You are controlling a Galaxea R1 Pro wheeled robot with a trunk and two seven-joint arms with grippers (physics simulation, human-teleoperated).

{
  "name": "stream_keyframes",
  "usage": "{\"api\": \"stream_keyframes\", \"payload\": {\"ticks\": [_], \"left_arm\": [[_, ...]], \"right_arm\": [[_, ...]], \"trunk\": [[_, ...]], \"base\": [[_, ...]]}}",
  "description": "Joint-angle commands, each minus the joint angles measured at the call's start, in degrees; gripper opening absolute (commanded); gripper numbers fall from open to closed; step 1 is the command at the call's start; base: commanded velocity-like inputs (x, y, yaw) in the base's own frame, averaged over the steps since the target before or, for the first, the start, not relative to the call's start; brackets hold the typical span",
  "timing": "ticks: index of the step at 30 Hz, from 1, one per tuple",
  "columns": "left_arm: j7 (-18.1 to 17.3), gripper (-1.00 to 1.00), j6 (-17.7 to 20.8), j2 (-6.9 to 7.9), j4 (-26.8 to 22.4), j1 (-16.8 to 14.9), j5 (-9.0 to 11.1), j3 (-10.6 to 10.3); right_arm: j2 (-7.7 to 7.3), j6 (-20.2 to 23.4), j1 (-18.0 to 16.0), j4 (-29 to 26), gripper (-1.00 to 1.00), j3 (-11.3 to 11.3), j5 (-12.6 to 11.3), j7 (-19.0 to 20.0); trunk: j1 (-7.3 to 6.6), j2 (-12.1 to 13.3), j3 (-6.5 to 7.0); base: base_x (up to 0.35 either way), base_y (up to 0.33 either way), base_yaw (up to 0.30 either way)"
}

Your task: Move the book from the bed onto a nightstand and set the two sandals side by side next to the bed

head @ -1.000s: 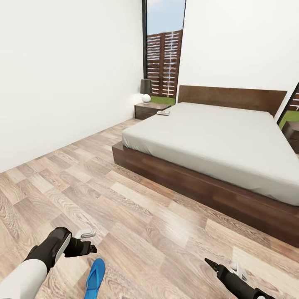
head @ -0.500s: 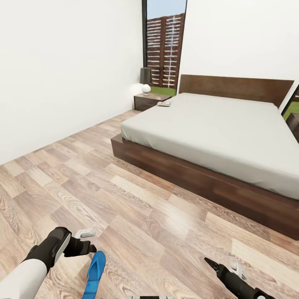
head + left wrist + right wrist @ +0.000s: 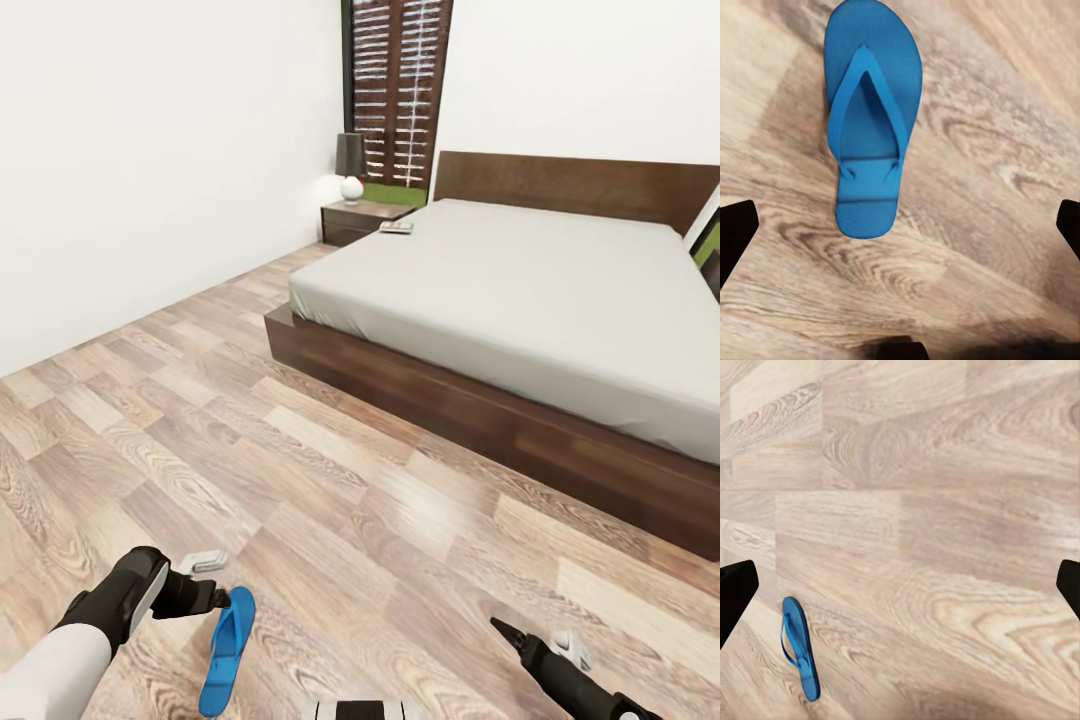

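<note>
One sandal (image 3: 227, 650) lies flat on the wood floor (image 3: 330, 500), well short of the bed (image 3: 520, 300), just below the left gripper (image 3: 900, 232), fingers spread wide and empty; step in hand, apparently, the pick-up: next, lower and close on it.

Both my arms low and forward; left gripper (image 3: 900, 225) and right gripper (image 3: 900, 585) jaws spread wide, holding nothing.

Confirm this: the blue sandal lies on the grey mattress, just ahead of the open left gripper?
Not quite. The blue sandal lies on the wood floor, not the mattress, as the head view shows. It is indeed just ahead of the open left gripper.
</note>
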Motion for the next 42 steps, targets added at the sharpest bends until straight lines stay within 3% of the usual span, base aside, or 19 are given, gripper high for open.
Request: {"api": "stream_keyframes", "payload": {"ticks": [1,12,29,35,42], "left_arm": [[-0.40,1.00,0.25,0.00,-0.05,-0.02,-0.45,0.31],[-0.39,1.00,0.25,0.31,0.02,-0.02,-0.47,0.31],[-0.39,1.00,0.19,0.32,0.02,-0.02,-0.42,0.28],[-0.39,1.00,0.18,0.31,0.02,-0.02,-0.38,0.24],[-0.39,1.00,0.12,0.31,0.02,-0.02,-0.37,0.23]], "right_arm": [[0.01,0.52,-0.02,-0.01,1.00,-0.12,-0.46,0.34],[0.01,0.46,-0.02,-0.29,1.00,-0.15,-0.44,4.50],[-0.44,0.36,0.23,-1.82,1.00,-0.15,-0.44,19.45],[-0.50,0.39,0.41,-4.36,1.00,-0.19,-0.44,22.28],[-0.52,0.48,0.49,-5.09,1.00,-0.20,-0.44,22.95]], "trunk": [[0.01,-0.03,-0.27],[0.30,-0.18,-2.71],[0.73,-0.41,-6.48],[0.73,-0.41,-6.48],[0.73,-0.41,-6.48]], "base": [[0.000,0.000,0.000],[0.000,0.000,0.000],[0.000,0.000,0.000],[0.000,0.000,0.000],[0.000,0.000,0.000]]}}
